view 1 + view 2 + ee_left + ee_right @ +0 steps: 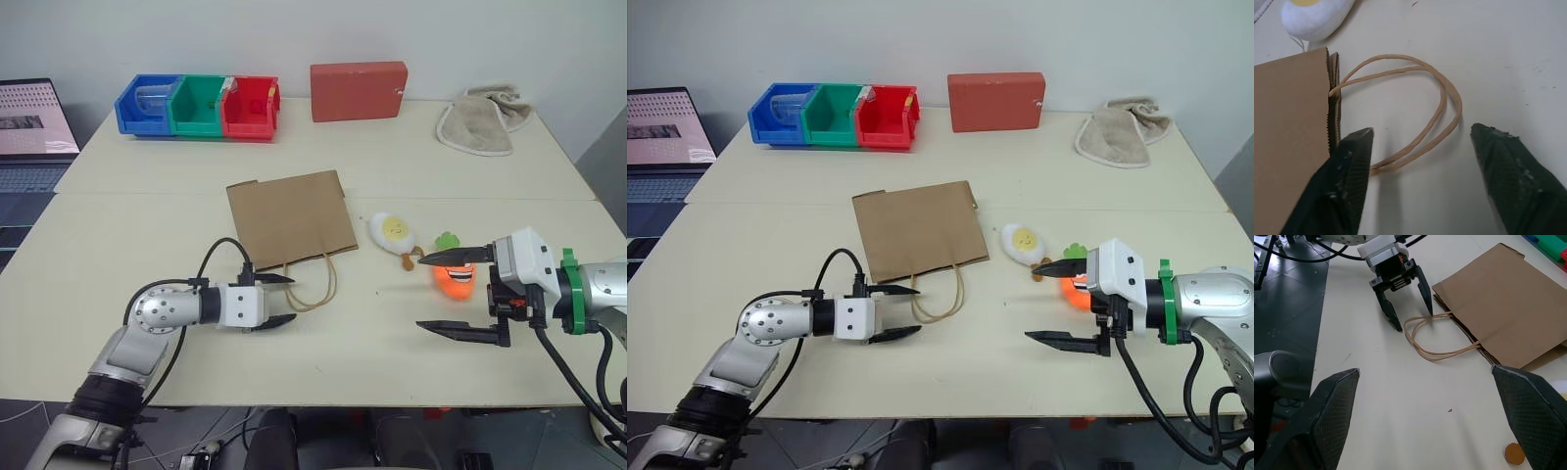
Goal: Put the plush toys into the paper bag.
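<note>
BAG: bag (290, 219) flat on tabletop (118, 294), nothing visible inside, handles (315, 287) toward robot | TOYS: egg (393, 233) and carrot (454, 274) on tabletop beside bag | BINS: blue bin (147, 105) holds clear cup | LEFT: left end effector (278, 300) fingers apart astride handles | RIGHT: right end effector (453, 294) fingers wide apart, near carrot

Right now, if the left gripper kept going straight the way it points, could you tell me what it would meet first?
Most likely the tan twisted-cord loop handles of the flat brown paper bag. The left gripper has its open black fingers astride them in the wrist view. Beyond lies bare table; its height above the cords is unclear.
</note>
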